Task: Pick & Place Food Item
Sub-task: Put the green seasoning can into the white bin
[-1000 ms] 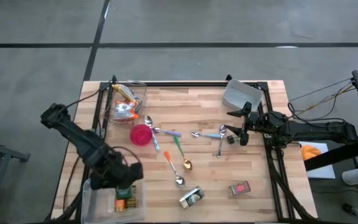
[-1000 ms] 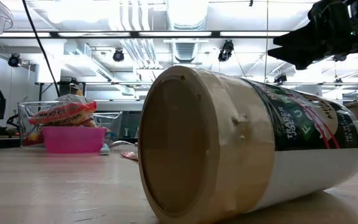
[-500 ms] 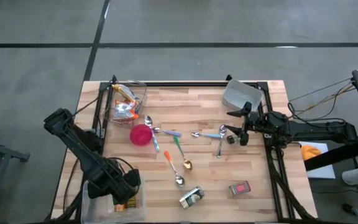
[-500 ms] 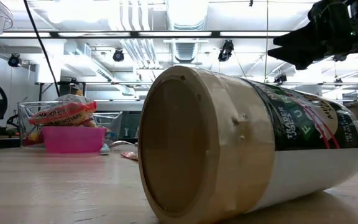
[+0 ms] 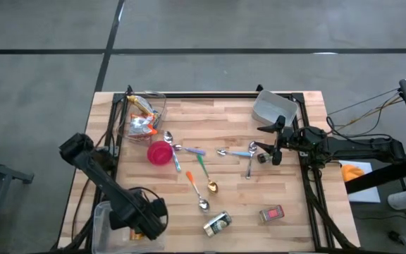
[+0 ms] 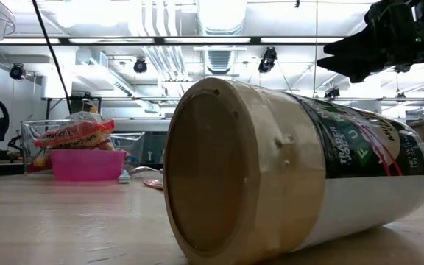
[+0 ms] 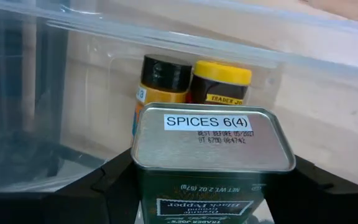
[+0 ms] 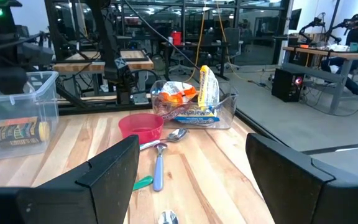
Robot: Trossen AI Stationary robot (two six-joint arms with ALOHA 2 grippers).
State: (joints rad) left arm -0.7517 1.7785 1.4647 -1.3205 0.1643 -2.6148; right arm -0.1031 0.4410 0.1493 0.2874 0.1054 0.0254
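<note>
The left gripper (image 7: pixel 201 186) was clamped on a green spice tin (image 7: pixel 211 155), one finger on each side of its body, the silver lid with its white label facing the wrist camera. In the high view this gripper (image 5: pixel 149 220) hung over the clear plastic bin (image 5: pixel 101 215) at the table's near left corner. Just beyond the held tin, inside the bin wall, two spice jars lay side by side: a black-capped jar (image 7: pixel 162 84) and a yellow-capped jar (image 7: pixel 219 84). Two items therefore appeared already placed, and the tin was judged to be at the delivery stage, with release not yet made.

Farther out on the table, items judged still to be moved were a jar lying on its side (image 5: pixel 217 224) and a small red packet (image 5: pixel 271 213). Spoons (image 5: pixel 204 185) and a pink bowl (image 5: pixel 160 152) lay beyond these, and a container of snack packets (image 5: pixel 141 116) stood at the far left.

The right gripper (image 8: pixel 190 171) waited at the table's right side with its fingers spread and nothing between them.
</note>
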